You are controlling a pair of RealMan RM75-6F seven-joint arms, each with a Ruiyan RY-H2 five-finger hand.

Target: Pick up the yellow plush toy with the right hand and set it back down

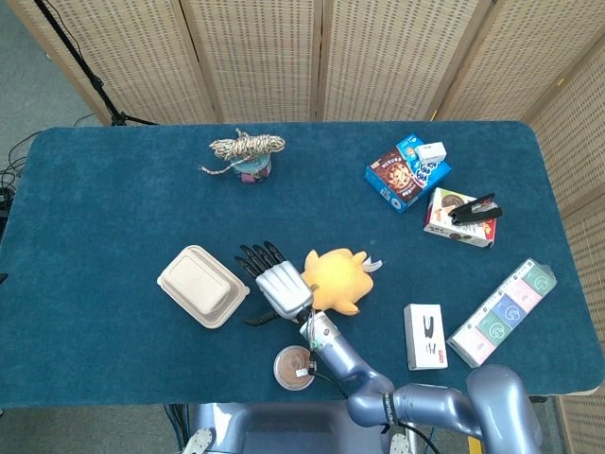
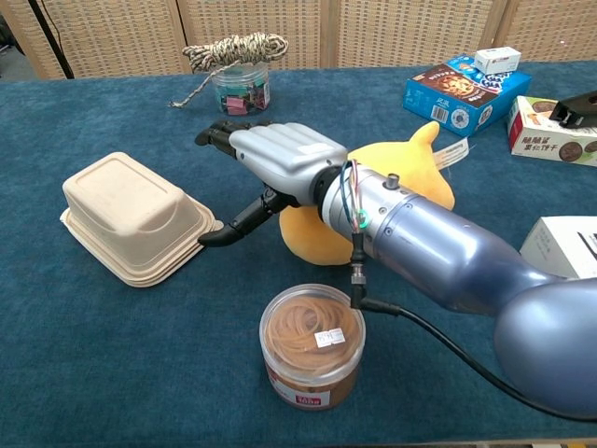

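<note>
Silver-backed and black-fingered, the right hand [image 2: 280,154] hovers palm down with fingers spread wide, holding nothing, just beside the yellow plush toy [image 2: 322,233], which lies on the blue tabletop [image 1: 113,208] around its middle. The hand sits offset toward the beige clamshell box [image 2: 131,217], so I judge no grasp is set. A jar of rubber bands [image 2: 312,345] stands nearer the front edge. Only a fingertip of the left hand shows.

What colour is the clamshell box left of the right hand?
Plain beige, no pattern; the clamshell box shows best in the chest view.
</note>
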